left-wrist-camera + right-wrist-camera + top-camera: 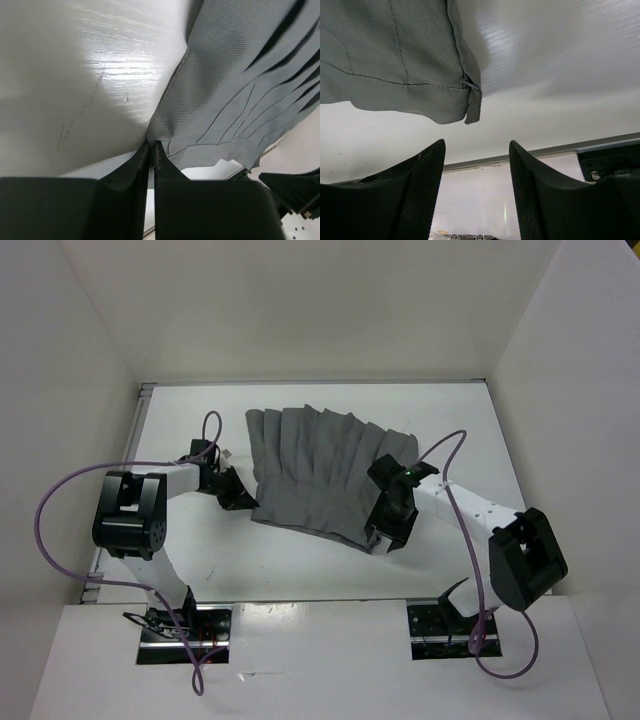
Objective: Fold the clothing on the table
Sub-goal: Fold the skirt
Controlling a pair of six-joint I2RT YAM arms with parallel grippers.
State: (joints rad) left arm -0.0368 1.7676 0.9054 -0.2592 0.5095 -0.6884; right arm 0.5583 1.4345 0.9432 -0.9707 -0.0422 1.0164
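Left gripper point(151, 144) fingers pressed together, pinching skirt point(240, 100) corner; table point(75, 75) ahead-left. Right gripper point(476, 144) fingers spread, skirt corner just ahead, untouched.

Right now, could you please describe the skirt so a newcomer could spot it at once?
Look at the white table; near its middle, between the left arm and the right arm, lies the skirt. It is the only soft, dark grey thing, spread flat with lengthwise pleats, unlike the hard black and white arms.

Overhead view; wrist cameras hug clothing point(320, 475)
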